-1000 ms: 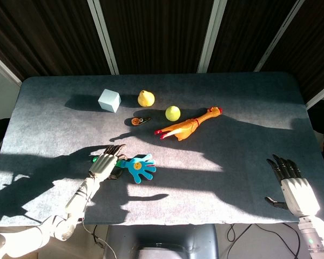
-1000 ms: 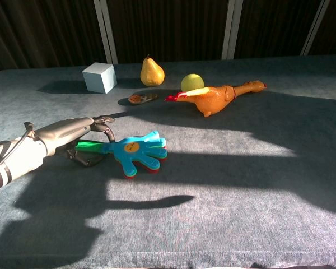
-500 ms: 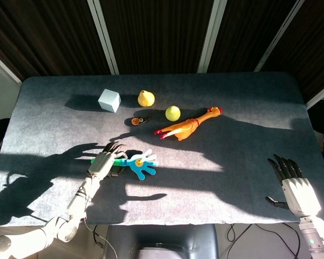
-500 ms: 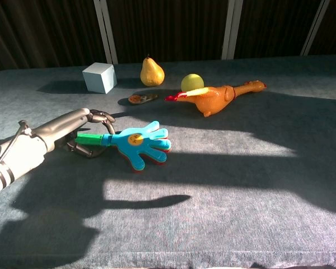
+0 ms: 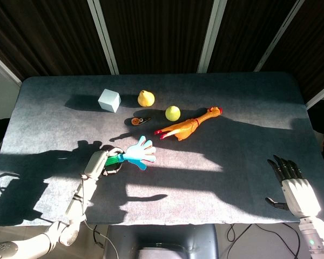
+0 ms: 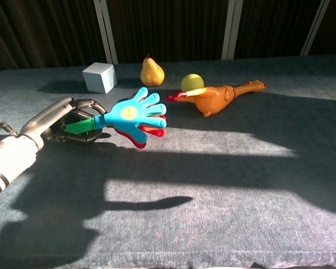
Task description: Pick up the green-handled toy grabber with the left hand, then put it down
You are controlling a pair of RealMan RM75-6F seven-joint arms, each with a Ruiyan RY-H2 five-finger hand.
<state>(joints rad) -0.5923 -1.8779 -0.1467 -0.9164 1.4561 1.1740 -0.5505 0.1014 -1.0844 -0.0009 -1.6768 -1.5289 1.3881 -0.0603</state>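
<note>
The toy grabber [image 5: 136,152] [image 6: 131,115] has a green handle and a blue hand-shaped head with red layers beneath. My left hand [image 5: 99,162] [image 6: 60,120] grips the green handle and holds the toy off the table, its blue head tilted up and pointing toward the rubber chicken. My right hand [image 5: 292,186] rests open near the table's front right corner, fingers spread, holding nothing. The chest view does not show the right hand.
Behind the toy stand a pale blue cube [image 5: 109,100] [image 6: 98,77], a yellow pear [image 5: 146,98] [image 6: 152,72], a green ball [image 5: 173,113] [image 6: 192,82], an orange rubber chicken [image 5: 187,125] [image 6: 217,96] and a small dark orange item [image 5: 139,121]. Strong shadows cross the grey table [image 5: 232,145].
My left hand has closed on the green handle and lifted the grabber off the table, swinging its blue head up and away from me. The right hand has not moved.
</note>
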